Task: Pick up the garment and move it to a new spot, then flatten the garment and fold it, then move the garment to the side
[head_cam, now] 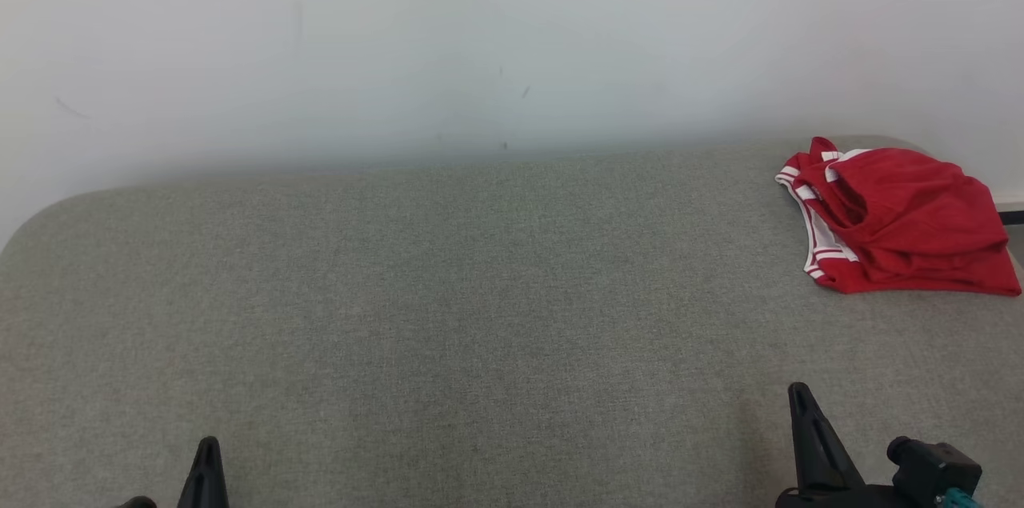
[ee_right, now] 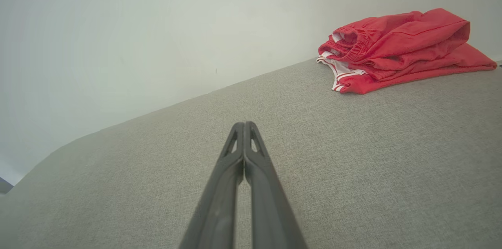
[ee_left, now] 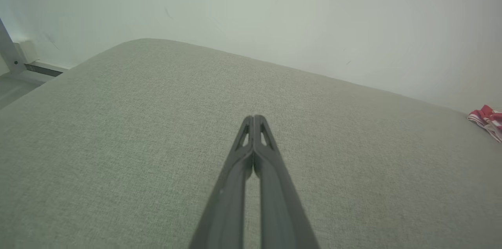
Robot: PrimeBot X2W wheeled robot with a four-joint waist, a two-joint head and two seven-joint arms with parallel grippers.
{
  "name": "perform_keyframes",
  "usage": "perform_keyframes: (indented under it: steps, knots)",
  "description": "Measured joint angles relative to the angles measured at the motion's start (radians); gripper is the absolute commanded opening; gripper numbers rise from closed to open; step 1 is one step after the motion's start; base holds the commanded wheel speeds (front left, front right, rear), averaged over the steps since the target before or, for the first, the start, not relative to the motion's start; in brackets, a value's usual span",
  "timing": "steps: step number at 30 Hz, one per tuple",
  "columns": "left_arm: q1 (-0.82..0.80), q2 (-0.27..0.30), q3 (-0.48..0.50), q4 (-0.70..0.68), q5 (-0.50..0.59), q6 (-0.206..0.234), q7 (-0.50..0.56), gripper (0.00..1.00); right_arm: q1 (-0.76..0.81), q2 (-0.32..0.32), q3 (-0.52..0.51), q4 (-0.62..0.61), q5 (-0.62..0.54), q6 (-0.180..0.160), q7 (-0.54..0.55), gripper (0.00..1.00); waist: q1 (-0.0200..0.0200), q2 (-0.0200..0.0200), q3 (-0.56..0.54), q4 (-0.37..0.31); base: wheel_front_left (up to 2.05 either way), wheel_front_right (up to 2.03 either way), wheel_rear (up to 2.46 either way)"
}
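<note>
Fingers together; right wrist: garment waistband.

One garment sits well ahead of the right gripper. Two grippers: that and the left gripper. One table top lies beneath both.

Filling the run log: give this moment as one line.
garment: loosely folded, far right of grey surface | left gripper: shut, empty | right gripper: shut, empty
</note>
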Motion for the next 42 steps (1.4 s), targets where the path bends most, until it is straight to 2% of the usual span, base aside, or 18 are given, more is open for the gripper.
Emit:
perform_keyframes:
  steps: [10, 42]
  knots:
    - [-0.020, -0.023, 0.028, 0.009, -0.152, -0.028, 0.041, 0.00, -0.018, 0.003, -0.010, 0.008, 0.174, 0.000, 0.035, 0.00, 0.0001, 0.0000, 0.004, 0.002, 0.00, 0.00, 0.00]
    - [-0.078, -0.081, 0.097, 0.035, -0.543, -0.106, 0.137, 0.00, -0.070, 0.010, -0.035, 0.032, 0.609, 0.000, 0.122, 0.00, 0.0000, 0.0000, 0.017, 0.010, 0.00, 0.00, 0.00]
